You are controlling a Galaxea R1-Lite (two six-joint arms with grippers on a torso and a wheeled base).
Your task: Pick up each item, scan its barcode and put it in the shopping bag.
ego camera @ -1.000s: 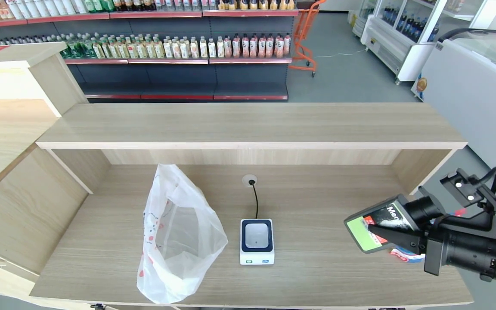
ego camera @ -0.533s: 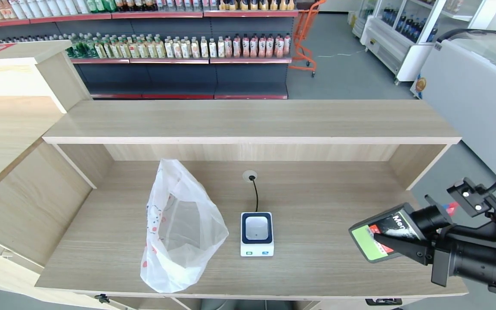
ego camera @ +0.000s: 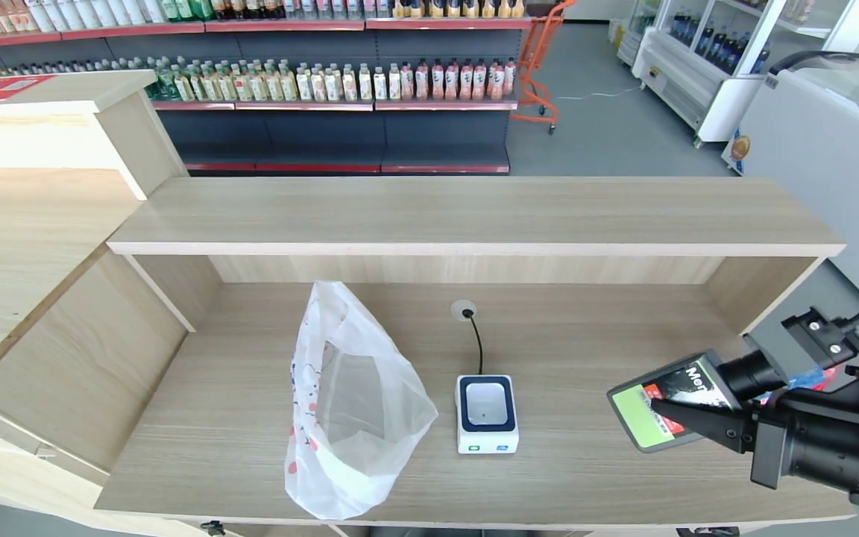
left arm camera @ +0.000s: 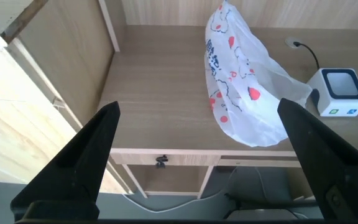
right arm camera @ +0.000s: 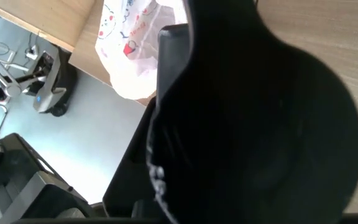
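A translucent white shopping bag (ego camera: 355, 406) with red spots stands open on the wooden counter (ego camera: 586, 462), left of the small white barcode scanner (ego camera: 487, 414). My right gripper (ego camera: 687, 399) is shut on a black box (ego camera: 661, 406) with a green face, held above the counter's right part, well right of the scanner. In the right wrist view the dark box (right arm camera: 247, 118) is close up, with the bag (right arm camera: 132, 43) beyond it. My left gripper (left arm camera: 199, 109) hangs open in front of the counter's front edge, facing the bag (left arm camera: 241, 93) and scanner (left arm camera: 340, 90).
A red and blue packet (ego camera: 810, 379) lies on the counter behind my right arm. A raised shelf (ego camera: 474, 216) runs along the counter's back, with side walls at both ends. The scanner's black cable (ego camera: 474, 339) runs to a hole in the counter.
The head camera has moved, so the whole scene sits further right. My right gripper still holds the box, now a little nearer the scanner.
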